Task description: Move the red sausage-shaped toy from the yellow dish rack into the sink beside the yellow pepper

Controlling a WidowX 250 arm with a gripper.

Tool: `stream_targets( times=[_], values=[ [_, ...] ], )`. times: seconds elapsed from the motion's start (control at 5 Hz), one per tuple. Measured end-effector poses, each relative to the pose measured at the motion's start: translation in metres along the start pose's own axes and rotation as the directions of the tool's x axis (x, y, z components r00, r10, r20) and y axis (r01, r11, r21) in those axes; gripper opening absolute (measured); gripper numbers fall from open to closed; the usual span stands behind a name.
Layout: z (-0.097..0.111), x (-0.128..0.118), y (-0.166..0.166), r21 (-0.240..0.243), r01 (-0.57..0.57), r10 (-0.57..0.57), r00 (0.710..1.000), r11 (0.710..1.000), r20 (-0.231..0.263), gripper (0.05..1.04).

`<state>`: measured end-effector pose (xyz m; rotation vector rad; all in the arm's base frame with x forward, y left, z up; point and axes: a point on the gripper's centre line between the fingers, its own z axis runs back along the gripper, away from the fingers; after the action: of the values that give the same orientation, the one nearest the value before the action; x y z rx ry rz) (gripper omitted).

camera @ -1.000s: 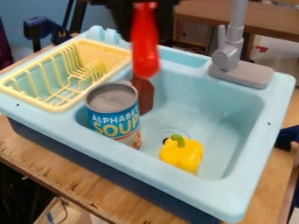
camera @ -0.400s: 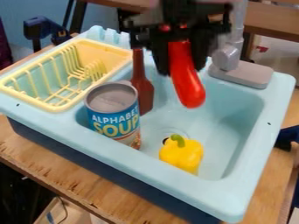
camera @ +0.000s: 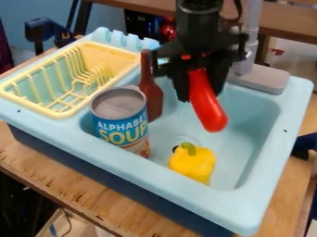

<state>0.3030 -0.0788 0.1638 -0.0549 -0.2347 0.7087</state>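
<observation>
Labels first: I see a soup can (camera: 119, 118) with a blue wraparound label, big pale and yellow lettering in two lines, some smaller detail low down; plain grey metal top, upright in the left part of the basin; behind it and just beside it, a brown bottle (camera: 152, 95), neck up, its lower part partly hidden by the can. My black gripper (camera: 199, 95) hangs over the far side of the basin, pointing down; its fingers are closed in on a red elongated toy (camera: 208, 111), clamped near the upper end; the toy slants down toward the camera, rounded lower end free, above and behind a yellow bell pepper (camera: 191, 165) and apart from it; the pepper sits on the basin floor with its green stem up, next to a dark drain hole (camera: 176, 149) that it partly covers. Surface: light blue toy sink (camera: 263, 203), dark blue lower body, on a wooden table (camera: 80, 199) with visible grain and rough, chipped edge; yellow dish rack (camera: 37, 110) set in the left side; grey faucet (camera: 265, 81) on the far rim, partly behind my arm. Room: blue wall (camera: 53, 8) at upper left, dark blue clamp (camera: 44, 30) in front of it; brown tabletop (camera: 285, 22) across the back; thin dark cable (camera: 66, 220) at lower left.
</observation>
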Motion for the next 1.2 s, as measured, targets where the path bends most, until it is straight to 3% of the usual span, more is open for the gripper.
stream_targets(
  times=[0.2,0.4,1.0,1.2],
  values=[
    [-0.022,0.000,-0.004,0.038,-0.041,0.042,0.999,0.998,-0.014,0.560],
    [-0.037,-0.007,-0.003,0.107,-0.035,0.038,0.999,0.994,-0.026,0.560],
    [-0.065,-0.018,-0.007,0.093,-0.062,0.071,0.993,0.994,-0.095,0.560],
    [-0.069,-0.012,0.000,0.096,-0.125,0.135,0.984,0.988,-0.116,0.560]
  ],
)
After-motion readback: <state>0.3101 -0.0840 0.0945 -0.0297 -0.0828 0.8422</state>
